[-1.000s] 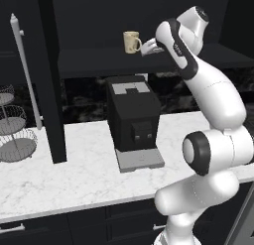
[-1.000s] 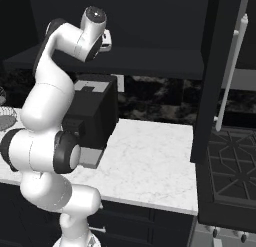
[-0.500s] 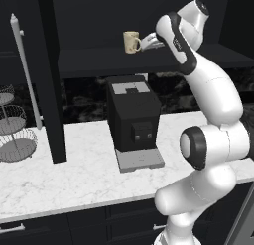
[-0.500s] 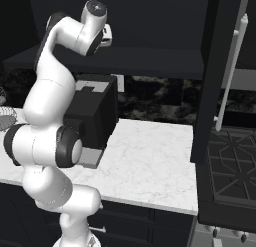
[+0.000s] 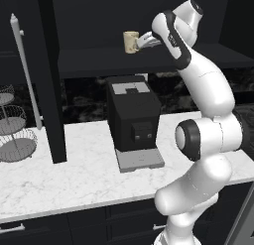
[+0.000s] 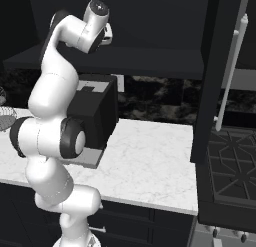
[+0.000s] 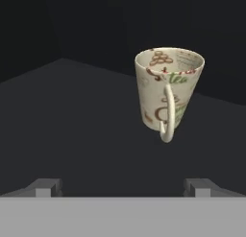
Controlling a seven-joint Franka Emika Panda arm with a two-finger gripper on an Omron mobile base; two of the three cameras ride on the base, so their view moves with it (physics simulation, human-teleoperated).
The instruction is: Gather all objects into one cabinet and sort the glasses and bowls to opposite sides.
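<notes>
My claw (image 7: pixel 122 185), jaws wide apart and empty, faces the cream-beige patterned cup (image 7: pixel 168 89) standing upright on the cabinet shelf (image 5: pixel 99 63); I should centre on its body, clearing the handle, before closing

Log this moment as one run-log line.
pincer: open, empty | beige cup: upright on cabinet shelf, handle toward pincer | contact: none

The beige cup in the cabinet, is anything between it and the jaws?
Nothing. In the hand view, only bare dark shelf lies between the open gripper and the upright beige cup.
</notes>
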